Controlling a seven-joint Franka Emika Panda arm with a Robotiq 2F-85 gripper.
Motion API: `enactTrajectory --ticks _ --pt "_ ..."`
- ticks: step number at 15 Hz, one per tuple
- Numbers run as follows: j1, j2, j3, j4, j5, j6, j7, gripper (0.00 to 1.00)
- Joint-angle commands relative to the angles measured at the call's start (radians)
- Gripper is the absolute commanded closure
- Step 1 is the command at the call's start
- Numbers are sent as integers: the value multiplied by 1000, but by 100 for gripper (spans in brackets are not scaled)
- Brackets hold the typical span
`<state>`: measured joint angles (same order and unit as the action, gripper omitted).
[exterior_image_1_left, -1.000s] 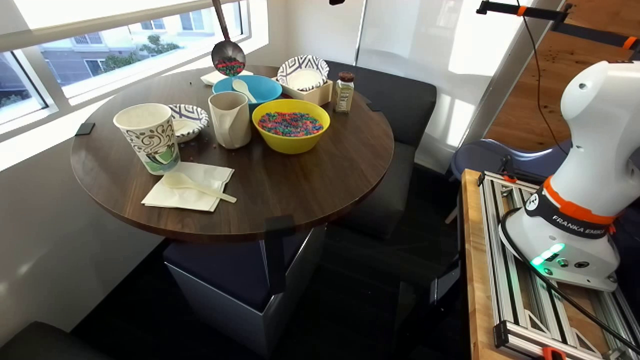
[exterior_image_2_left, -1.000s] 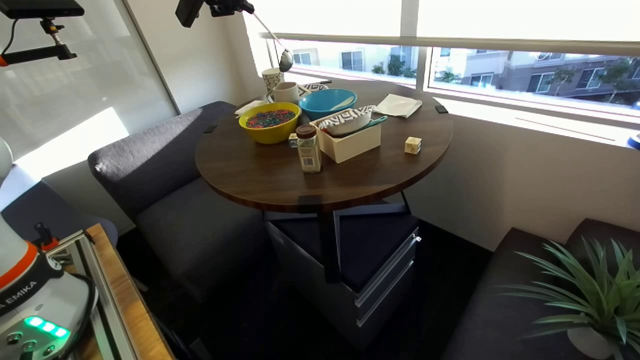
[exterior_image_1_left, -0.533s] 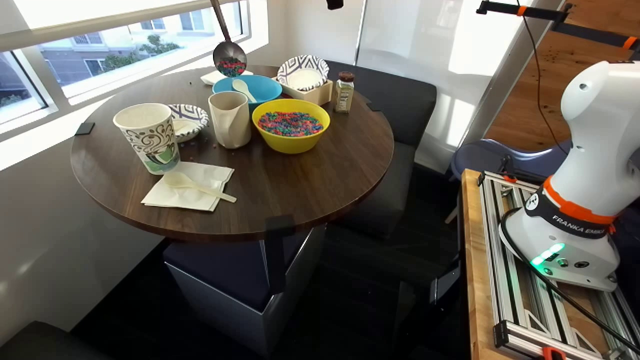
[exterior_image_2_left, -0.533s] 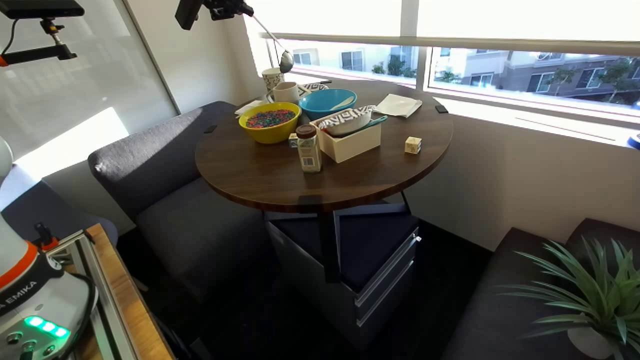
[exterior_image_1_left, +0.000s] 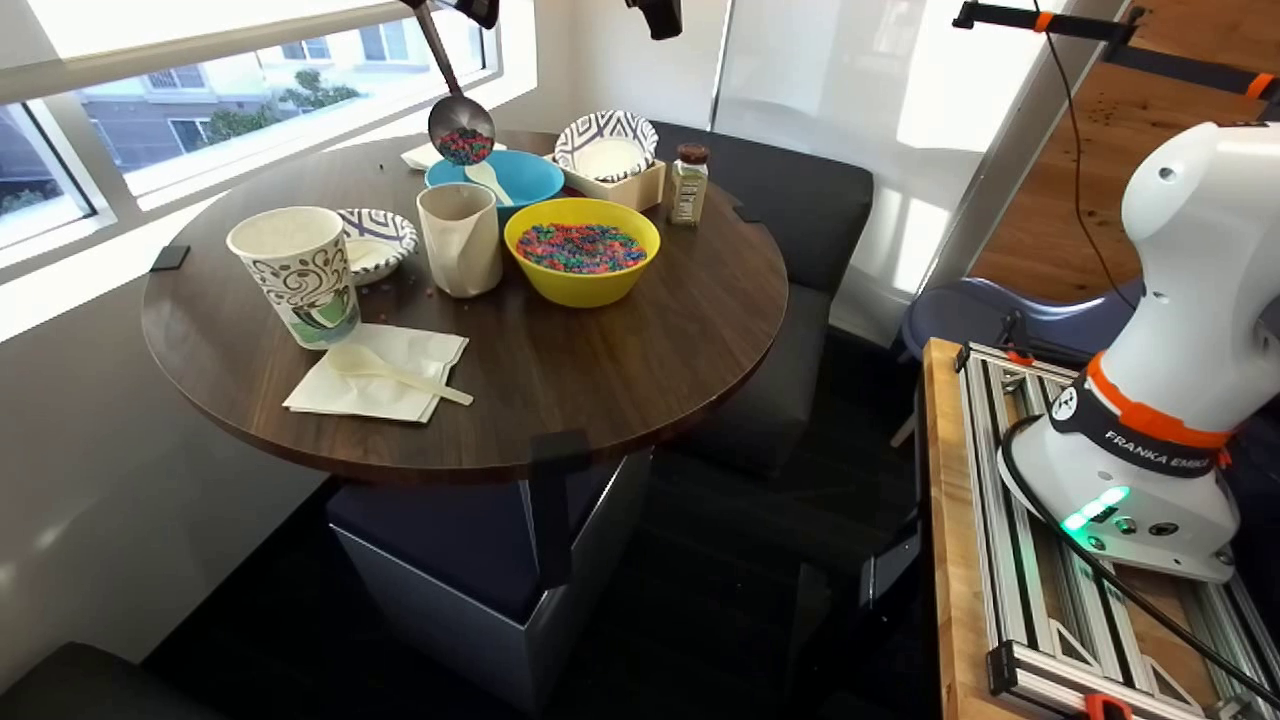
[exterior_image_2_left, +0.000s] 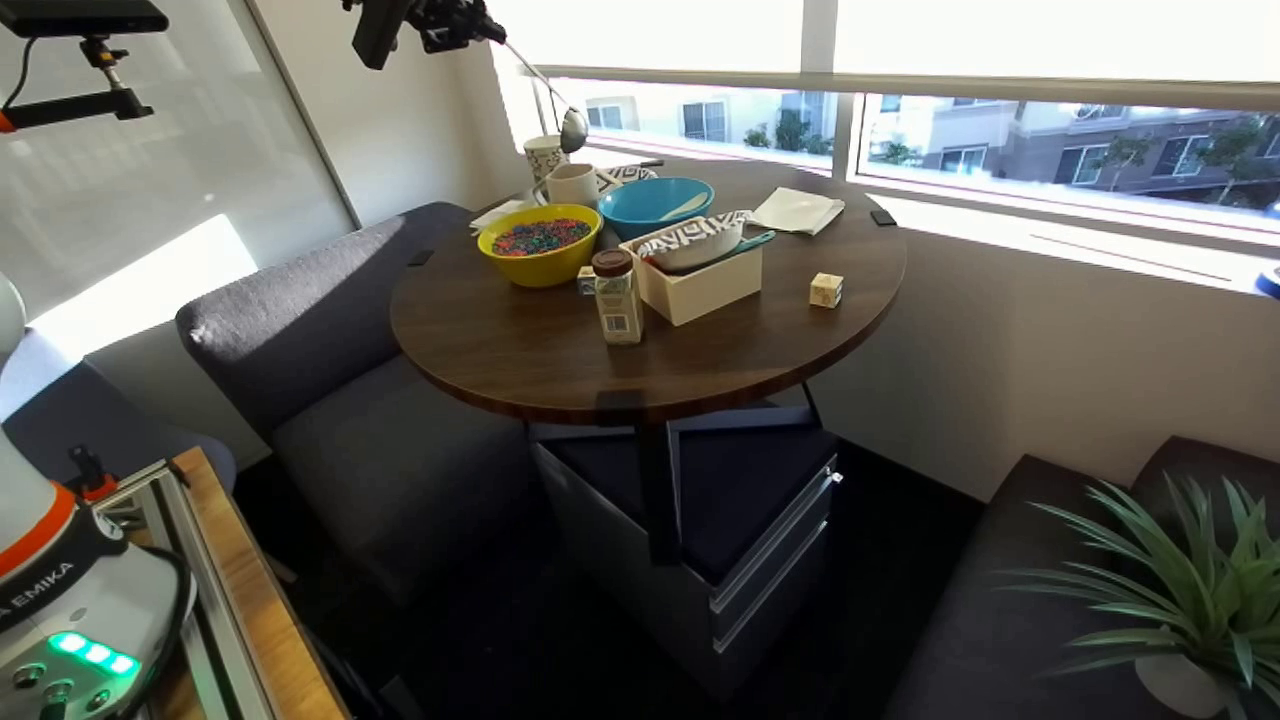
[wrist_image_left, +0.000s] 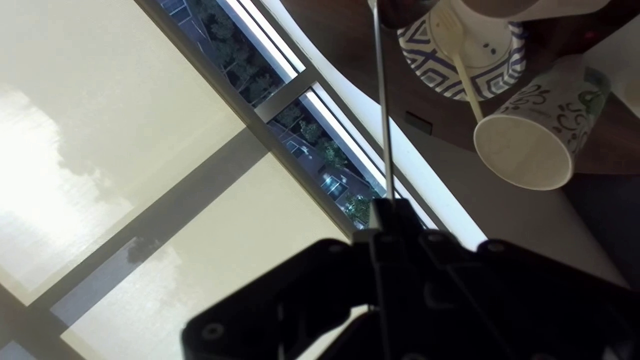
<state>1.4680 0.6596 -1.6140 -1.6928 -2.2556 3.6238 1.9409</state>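
Tabletop (exterior_image_1_left: 650, 370), round and dark, carries a crowd of dishes gathered about the yellow bowl (exterior_image_1_left: 580, 290). Higher than that bowl hangs the tool (wrist_image_left: 394, 210), its jaws pinched tight on a thin handle (wrist_image_left: 384, 115). That handle belongs to the ladle (exterior_image_1_left: 457, 100), whose scoop (exterior_image_2_left: 574, 131) shows above and apart from the yellow bowl in both exterior views; what lies right beneath it, I can't tell from here. Gripping so far from the scoop probably buys reach and spares the crockery a knock. The blue bowl (exterior_image_1_left: 535, 172) sits just beside the yellow one. Near the yellow bowl too, a wooden box (exterior_image_2_left: 715, 292) props a patterned paper bowl (exterior_image_2_left: 690, 243) at a tilt. The paper cup (exterior_image_1_left: 300, 285) stands well apart from it, beyond the cream mug (exterior_image_1_left: 460, 245). A lidded jar (exterior_image_2_left: 618, 305) stands near the yellow bowl. Farther off, a white spoon (exterior_image_1_left: 400, 376) lies across a napkin (exterior_image_1_left: 420, 350), likely to keep the wood clean. Smallest are the colored bits (exterior_image_1_left: 580, 247), filling the yellow bowl; a little heap rides in the scoop, hollow turned partly upward, I'd guess so none roll out.
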Motion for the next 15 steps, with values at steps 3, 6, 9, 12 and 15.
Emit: enactTrajectory --ticks 3,6,9,12,15 --pt "10 13 -2 -6 -12 1 -9 99" --pt "20 12 -1 -11 -13 -6 -39 99" --pt "31 18 2 -17 -10 -11 -71 99" --pt "43 32 -2 -23 -6 -19 -102 99" --pt "52 35 -1 -30 9 -25 -143 99"
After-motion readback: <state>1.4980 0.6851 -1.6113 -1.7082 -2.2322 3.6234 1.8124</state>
